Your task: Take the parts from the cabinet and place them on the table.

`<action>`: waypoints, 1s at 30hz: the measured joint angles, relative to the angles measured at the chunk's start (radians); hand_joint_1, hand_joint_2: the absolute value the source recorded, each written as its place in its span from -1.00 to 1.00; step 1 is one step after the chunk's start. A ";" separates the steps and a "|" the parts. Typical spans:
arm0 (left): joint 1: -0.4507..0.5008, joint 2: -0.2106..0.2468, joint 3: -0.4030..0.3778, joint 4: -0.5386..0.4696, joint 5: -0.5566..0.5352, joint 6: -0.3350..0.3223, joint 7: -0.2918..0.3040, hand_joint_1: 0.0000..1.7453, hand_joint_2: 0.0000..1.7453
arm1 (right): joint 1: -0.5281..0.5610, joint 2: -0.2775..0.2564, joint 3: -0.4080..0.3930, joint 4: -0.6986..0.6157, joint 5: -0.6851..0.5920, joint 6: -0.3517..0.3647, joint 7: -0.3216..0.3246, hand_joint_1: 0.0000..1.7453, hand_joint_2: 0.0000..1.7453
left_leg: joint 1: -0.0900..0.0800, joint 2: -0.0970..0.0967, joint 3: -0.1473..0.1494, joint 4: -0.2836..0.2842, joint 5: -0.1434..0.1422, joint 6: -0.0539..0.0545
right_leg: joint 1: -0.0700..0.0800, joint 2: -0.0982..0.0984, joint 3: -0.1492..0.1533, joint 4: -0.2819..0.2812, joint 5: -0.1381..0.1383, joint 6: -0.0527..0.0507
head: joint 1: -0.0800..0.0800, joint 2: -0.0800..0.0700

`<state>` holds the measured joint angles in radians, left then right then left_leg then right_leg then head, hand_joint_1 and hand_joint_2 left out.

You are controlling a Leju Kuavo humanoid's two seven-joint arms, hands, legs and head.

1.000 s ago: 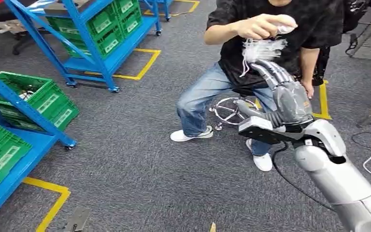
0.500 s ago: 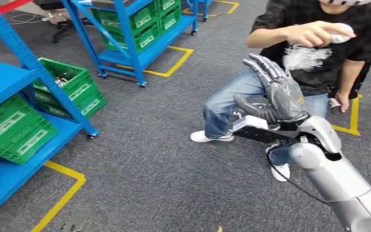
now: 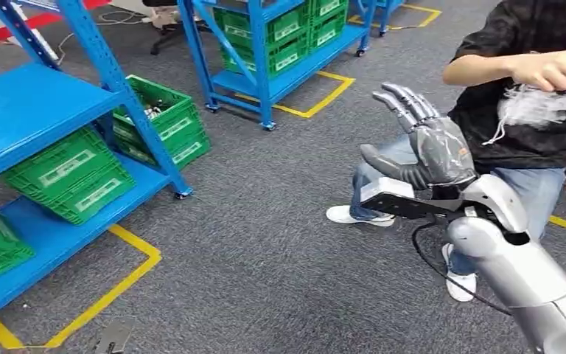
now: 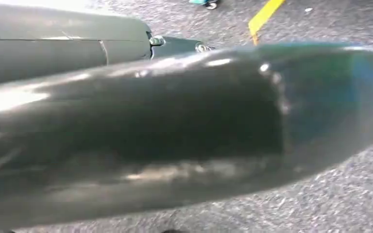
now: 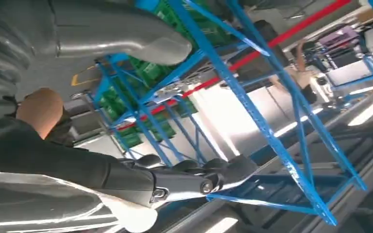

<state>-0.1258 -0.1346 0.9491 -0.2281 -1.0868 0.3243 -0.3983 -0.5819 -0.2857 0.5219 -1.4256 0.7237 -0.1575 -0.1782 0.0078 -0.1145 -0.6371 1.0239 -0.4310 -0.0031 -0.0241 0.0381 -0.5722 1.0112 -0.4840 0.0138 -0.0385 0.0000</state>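
The right hand [image 3: 431, 151] is raised at mid-frame, fingers spread wide and holding nothing. Beyond it a seated person [image 3: 530, 110] in a black shirt holds up one hand. Left, the blue cabinet [image 3: 37, 110] carries green crates [image 3: 70, 173]; another crate [image 3: 163, 127] on the floor by its post holds small parts, too small to identify.

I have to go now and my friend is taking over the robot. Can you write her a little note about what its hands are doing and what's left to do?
Right hand: raised, fingers spread, holding nothing.
Left hand: can't tell; its wrist view is a dark blur.
Parts: probably in the green crates on the blue racks, to the robot's left.
Person sits close ahead of the right hand.
Done: nothing carried right now.
Left: reach the rack, pick parts, take them to the table.
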 joint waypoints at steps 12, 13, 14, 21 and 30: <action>-0.009 -0.004 -0.001 0.000 0.000 -0.002 0.000 -1.00 -1.00 | -0.002 -0.002 0.005 0.000 -0.004 0.003 0.000 -1.00 1.00 | -0.022 0.190 0.014 -0.002 -0.008 0.010 | 0.022 -0.137 0.017 0.001 -0.023 0.003 | -0.011 0.000; -0.007 -0.003 -0.002 0.000 0.000 -0.002 0.000 -1.00 -1.00 | -0.003 -0.002 0.005 0.000 -0.004 0.004 0.000 -1.00 1.00 | -0.023 0.178 0.011 -0.002 -0.009 0.014 | 0.021 -0.150 0.020 -0.001 -0.025 0.007 | -0.014 0.000; -0.005 -0.003 -0.001 0.000 0.000 -0.002 0.000 -1.00 -1.00 | -0.003 -0.002 0.006 0.000 -0.005 0.004 0.000 -1.00 1.00 | -0.024 0.165 0.011 -0.003 -0.008 0.019 | 0.021 -0.163 0.026 -0.006 -0.026 0.011 | -0.014 0.000; -0.005 -0.005 -0.002 0.000 0.000 -0.001 0.000 -1.00 -1.00 | 0.010 -0.013 0.007 0.000 -0.006 0.005 0.000 -1.00 1.00 | -0.012 0.077 0.018 -0.015 0.001 0.042 | 0.014 -0.039 -0.143 0.310 -0.157 0.024 | -0.002 0.000; -0.001 -0.005 -0.001 0.000 0.000 0.000 0.000 -1.00 -1.00 | 0.007 -0.018 0.011 -0.001 -0.007 0.006 0.000 -1.00 1.00 | -0.002 -0.028 -0.002 -0.003 0.007 0.001 | 0.005 0.016 -0.007 0.005 -0.004 0.002 | -0.004 0.000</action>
<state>-0.1264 -0.1396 0.9480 -0.2277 -1.0864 0.3242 -0.3979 -0.5750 -0.3037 0.5329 -1.4263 0.7164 -0.1514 -0.1785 0.0057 -0.1429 -0.6389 1.0205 -0.4238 -0.0017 -0.0186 0.0543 -0.5792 1.0163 -0.4882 0.0158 -0.0427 0.0000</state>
